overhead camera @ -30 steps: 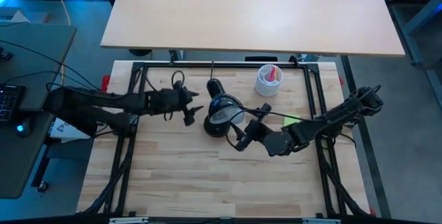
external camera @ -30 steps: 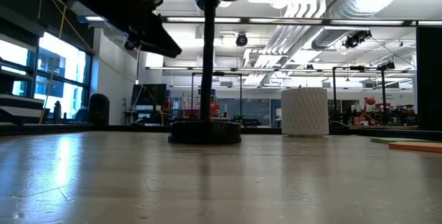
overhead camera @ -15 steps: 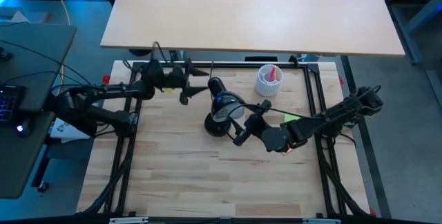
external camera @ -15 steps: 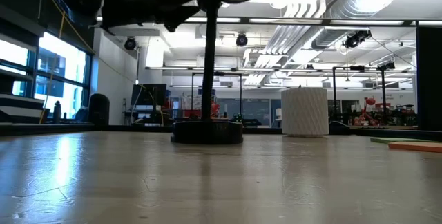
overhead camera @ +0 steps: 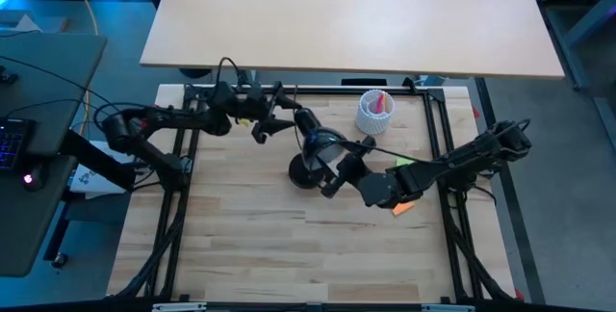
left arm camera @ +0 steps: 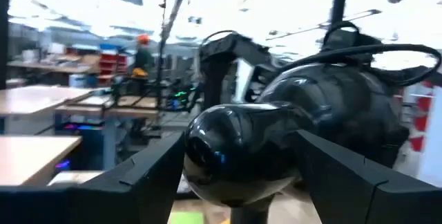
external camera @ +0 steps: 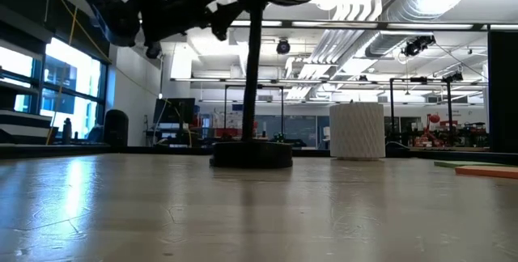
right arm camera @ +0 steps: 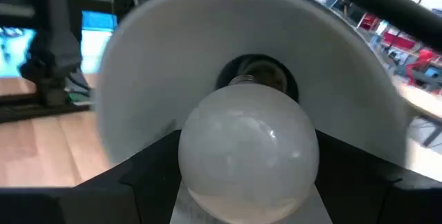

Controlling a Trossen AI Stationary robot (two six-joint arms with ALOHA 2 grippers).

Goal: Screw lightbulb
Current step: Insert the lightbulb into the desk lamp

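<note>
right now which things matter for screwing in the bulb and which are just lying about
In the job:
- lightbulb, between the right end effector fingers, at the socket
- lamp
- left end effector, around the lamp's shade

Lying about:
- white cup
- orange and green pieces

The pale butcher-block counter (overhead camera: pixel 289 245) sits in a black frame, and beyond its far edge stands a second, lighter-topped table (overhead camera: pixel 346 18) on a grey floor (overhead camera: pixel 577 158). A dark desk (overhead camera: pixel 38 139) with cables and a lit blue glow lies off to one side. Seen level across the counter, the room opens into a large workshop with bright windows (external camera: pixel 48 84), exposed ceiling ducts (external camera: pixel 388 3), strip lights and distant shelving with red items.
</note>
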